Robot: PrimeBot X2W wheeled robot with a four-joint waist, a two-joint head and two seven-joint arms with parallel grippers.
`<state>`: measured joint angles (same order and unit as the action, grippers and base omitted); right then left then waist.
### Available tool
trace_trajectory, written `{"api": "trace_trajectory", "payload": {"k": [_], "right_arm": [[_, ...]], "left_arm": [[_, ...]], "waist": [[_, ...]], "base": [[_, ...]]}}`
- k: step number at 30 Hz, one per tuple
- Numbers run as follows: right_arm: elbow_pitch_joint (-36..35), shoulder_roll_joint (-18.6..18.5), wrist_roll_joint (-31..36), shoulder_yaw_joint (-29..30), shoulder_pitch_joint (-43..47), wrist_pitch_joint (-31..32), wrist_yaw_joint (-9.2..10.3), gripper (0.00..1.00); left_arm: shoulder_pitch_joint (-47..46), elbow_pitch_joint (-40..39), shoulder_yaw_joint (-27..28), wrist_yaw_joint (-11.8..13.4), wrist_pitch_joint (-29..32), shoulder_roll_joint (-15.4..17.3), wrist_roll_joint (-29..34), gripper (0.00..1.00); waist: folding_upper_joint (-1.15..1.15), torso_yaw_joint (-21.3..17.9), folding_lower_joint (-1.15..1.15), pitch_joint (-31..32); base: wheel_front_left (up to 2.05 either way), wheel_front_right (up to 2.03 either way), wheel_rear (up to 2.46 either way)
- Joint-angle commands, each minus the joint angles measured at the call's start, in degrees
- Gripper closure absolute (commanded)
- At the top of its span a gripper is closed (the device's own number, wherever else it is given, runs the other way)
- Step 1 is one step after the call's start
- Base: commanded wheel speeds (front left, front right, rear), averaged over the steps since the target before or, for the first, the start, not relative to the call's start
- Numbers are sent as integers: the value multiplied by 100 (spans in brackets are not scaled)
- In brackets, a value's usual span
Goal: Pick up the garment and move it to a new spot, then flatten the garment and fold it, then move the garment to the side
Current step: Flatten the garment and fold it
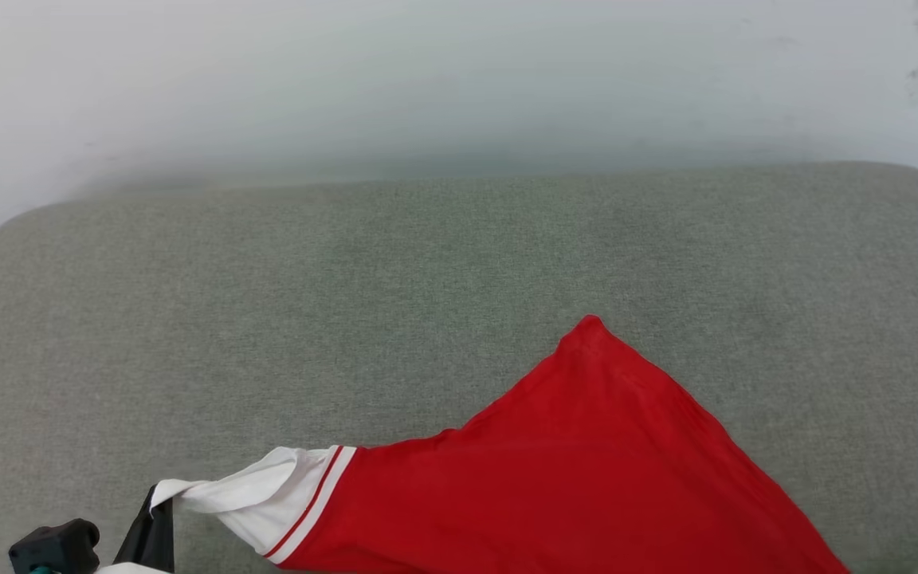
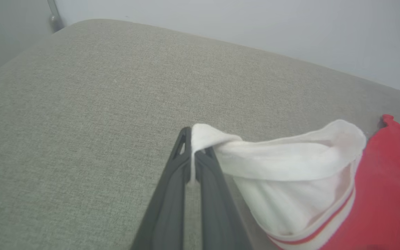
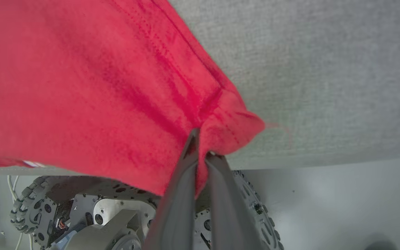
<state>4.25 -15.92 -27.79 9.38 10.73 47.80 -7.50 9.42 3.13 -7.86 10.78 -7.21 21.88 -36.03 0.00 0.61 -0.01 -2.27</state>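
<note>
The garment (image 1: pixel 586 462) lies at the near edge of the grey surface (image 1: pixel 347 279), partly overhanging. The left gripper (image 2: pixel 196 146) pinches its white sleeve end (image 2: pixel 290 163), the right gripper (image 3: pixel 201 146) a red hem corner (image 3: pixel 234 118) (thin holds both). Uneven pulling could slip either, letting the garment slide off.

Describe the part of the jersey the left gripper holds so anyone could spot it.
On the wide grey padded surface, a red jersey stretches along the near edge. Its left end is a white sleeve end, pinched in the left gripper. Only it is white with red stripes.
</note>
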Motion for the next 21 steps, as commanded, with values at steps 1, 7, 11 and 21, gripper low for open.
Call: {"api": "trace_trajectory", "payload": {"k": [1,7,11,21], "right_arm": [[-135,98,67,83,119,-143,3,0],[-571,556,307,356,4,-1878,2,0],[-445,528,402,264,-527,-3026,2,0],[687,-61,164,-912,-2539,-3122,2,0]], "left_arm": [[53,-20,15,20,11,31,-16,100],[-40,-96,-48,34,58,52,12,100],[-195,-172,-131,14,85,40,70,100],[-652,-439,-390,35,17,-53,306,100]], "waist": [[0,-32,1,-36],[0,-86,1,-177],[0,-34,1,-319],[0,295,1,-978]], "base": [[0,0,0],[0,0,0],[0,0,0],[0,0,0]]}}
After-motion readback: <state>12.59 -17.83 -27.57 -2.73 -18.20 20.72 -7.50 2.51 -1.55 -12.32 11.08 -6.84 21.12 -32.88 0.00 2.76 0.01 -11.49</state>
